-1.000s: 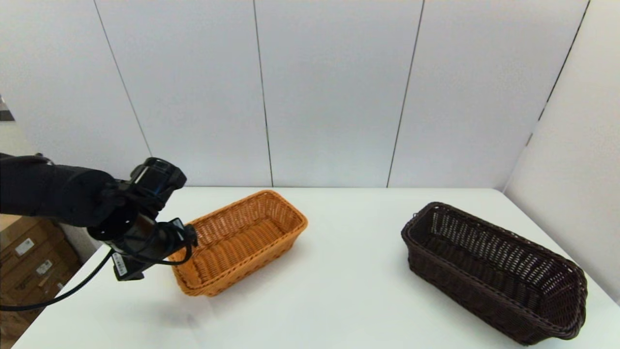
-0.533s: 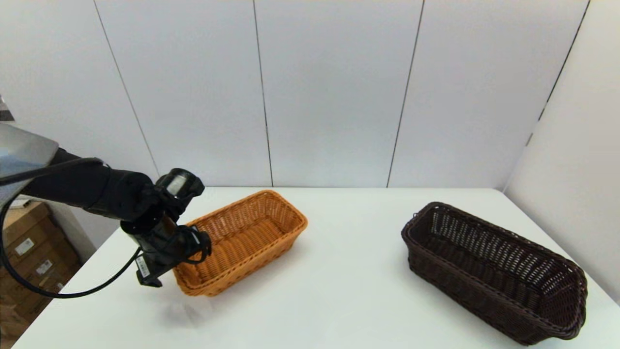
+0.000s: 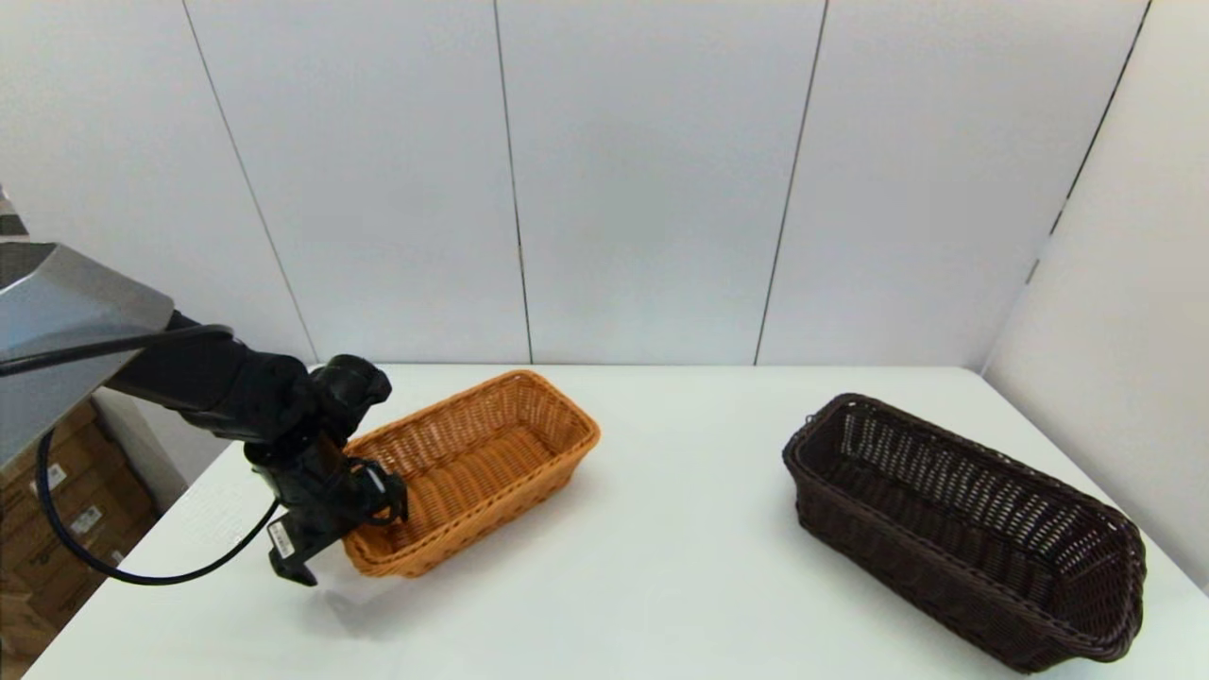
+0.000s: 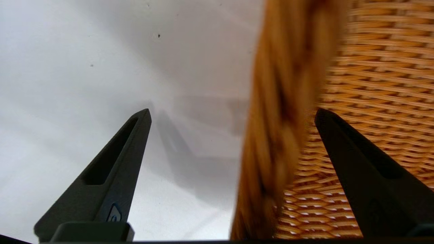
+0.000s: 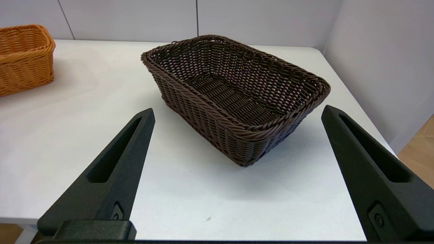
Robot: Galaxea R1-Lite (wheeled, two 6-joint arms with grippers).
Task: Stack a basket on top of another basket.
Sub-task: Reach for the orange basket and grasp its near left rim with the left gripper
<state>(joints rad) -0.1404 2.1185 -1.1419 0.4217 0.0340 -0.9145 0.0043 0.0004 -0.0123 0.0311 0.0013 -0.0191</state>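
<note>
**Left gripper straddles the orange basket's near end**

The left gripper (image 4: 232, 113) is spread wide over the near-left end of the orange basket (image 3: 472, 472) — one finger (image 4: 112, 176) outside above the white table (image 3: 661, 567), the other (image 4: 366, 176) inside over the woven floor, the braided rim (image 4: 281, 128) between them. Neither finger visibly touches the wicker, and it grips nothing. The orange basket sits on the left half of the table, angled, and holds nothing. Well apart to the right, near the table's right edge, lies the dark brown basket (image 3: 963, 529), deeper, with open-weave sides — it too holds nothing. The right gripper (image 5: 237, 113) hangs off the table's near edge, fingers wide apart, facing the dark brown basket (image 5: 237, 95) without touching it.
</note>
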